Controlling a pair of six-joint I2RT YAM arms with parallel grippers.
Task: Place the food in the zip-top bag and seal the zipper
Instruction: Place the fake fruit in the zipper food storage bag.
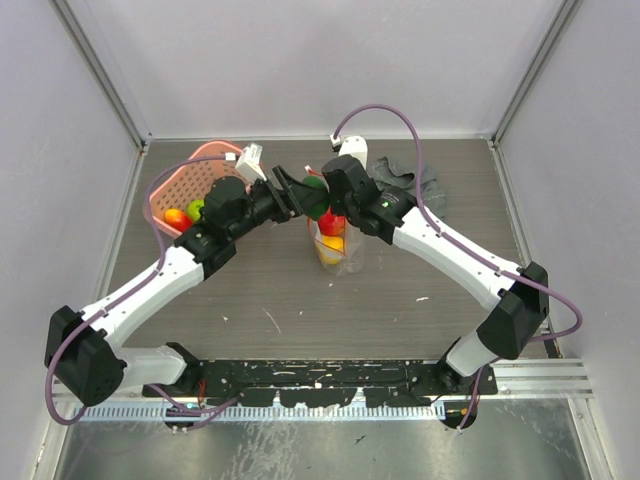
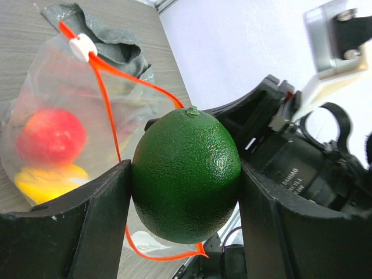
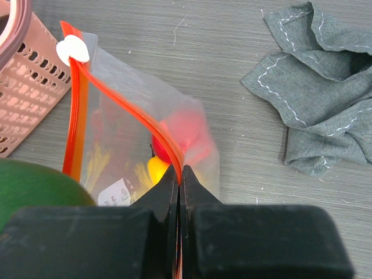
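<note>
A pink basket [image 3: 26, 99] is sitting left of the zip-top bag [image 3: 119, 133], grey cloth [image 3: 325, 87] right of it. The right gripper [image 3: 179, 174] is pinching the zipper [image 3: 77, 110]; the left gripper [image 2: 185, 177] is clamping a green lime [image 2: 186, 145] at the bag's open mouth, red fruit [image 2: 51, 136] and yellow fruit [image 2: 49, 181] inside.

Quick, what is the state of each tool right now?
Left tool: closed, holding the green fruit.
Right tool: closed, pinching the zipper edge of the zip-top bag.
</note>
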